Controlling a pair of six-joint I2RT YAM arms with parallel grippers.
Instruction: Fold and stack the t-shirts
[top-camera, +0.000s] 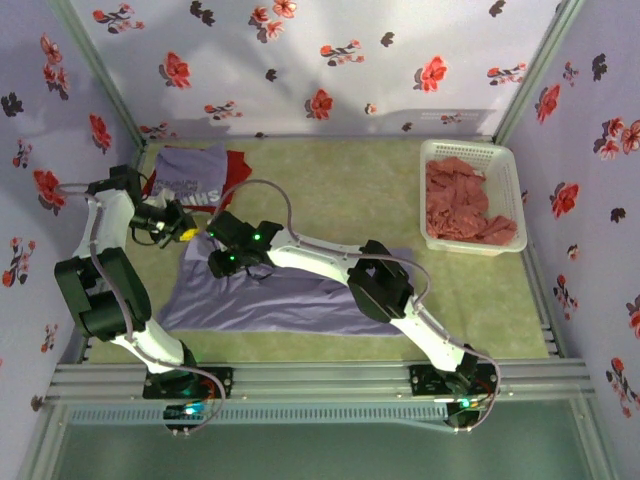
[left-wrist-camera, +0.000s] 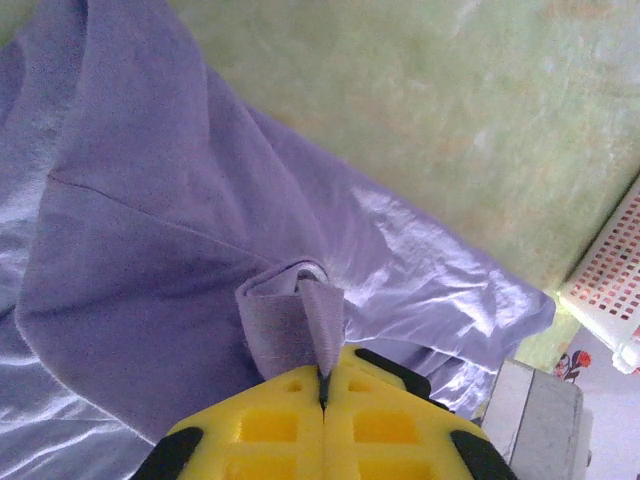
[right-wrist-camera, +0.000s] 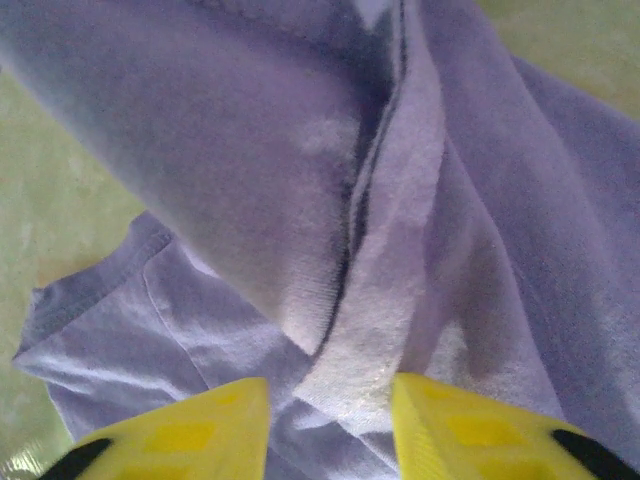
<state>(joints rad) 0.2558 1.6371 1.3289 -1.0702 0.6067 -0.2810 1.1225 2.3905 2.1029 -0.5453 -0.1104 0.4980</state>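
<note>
Pale green table (top-camera: 350, 190), white slatted basket (top-camera: 468, 148) at its far right corner, walls (top-camera: 330, 80) — red-flowered, metal rail (top-camera: 320, 375) along near edge

Left claw (top-camera: 188, 232) just left of right claw (top-camera: 215, 262); shirt (top-camera: 300, 300) spreads right from them, stack (top-camera: 195, 175) behind, basket (top-camera: 505, 165) way off right.

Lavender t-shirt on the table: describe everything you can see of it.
The lavender t-shirt is plain, soft, slightly shiny cloth with stitched hems and one short sleeve showing. It lies mostly spread but wrinkled on the green table, near the arms' bases, with its left end lifted. The left gripper is shut on a small pinched fold. A thicker seamed fold sits between the fingers of the right gripper.
</note>
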